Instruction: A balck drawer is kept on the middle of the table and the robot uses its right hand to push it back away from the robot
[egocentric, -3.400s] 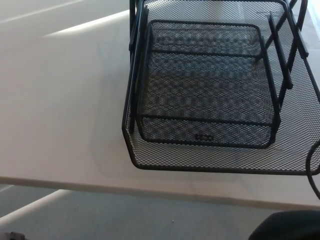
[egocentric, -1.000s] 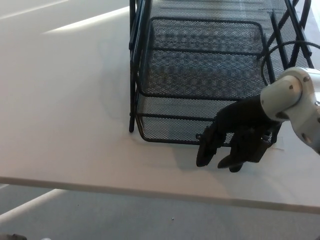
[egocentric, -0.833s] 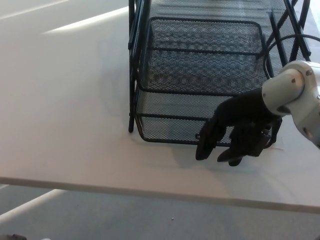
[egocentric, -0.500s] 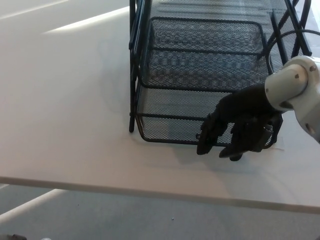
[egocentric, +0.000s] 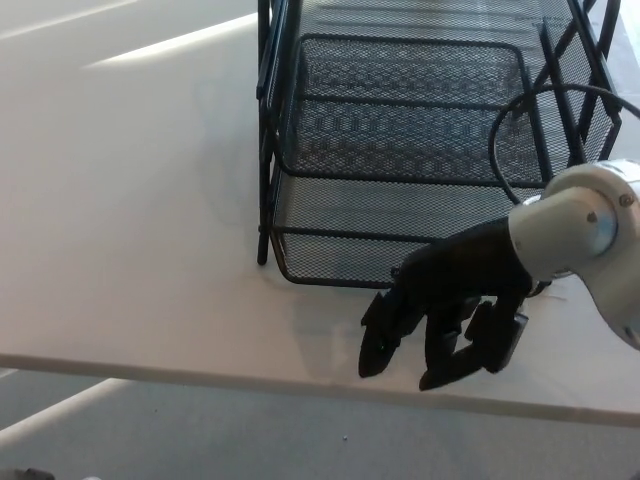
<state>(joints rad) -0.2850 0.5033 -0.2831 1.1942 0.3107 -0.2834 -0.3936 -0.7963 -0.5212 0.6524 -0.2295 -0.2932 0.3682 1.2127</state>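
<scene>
A black wire-mesh drawer (egocentric: 400, 150) sits inside its black frame on the white table (egocentric: 130, 230), its front rim (egocentric: 340, 275) facing me. My right hand (egocentric: 445, 310) is black, on a white wrist (egocentric: 575, 220), and hovers just in front of the drawer's front rim, over the table's near edge. Its fingers (egocentric: 380, 335) are spread and hang downward with nothing in them. I cannot tell whether the hand still touches the rim. My left hand does not show.
A black cable (egocentric: 515, 125) loops from my right wrist over the drawer's right side. The frame's upright bars (egocentric: 268, 110) stand at the drawer's left. The table's near edge (egocentric: 200, 372) runs along the bottom, with grey floor (egocentric: 200, 430) below.
The drawer slid back into its frame since the earliest frame. In the last half second my right hand drew back toward me, away from the drawer's front.
</scene>
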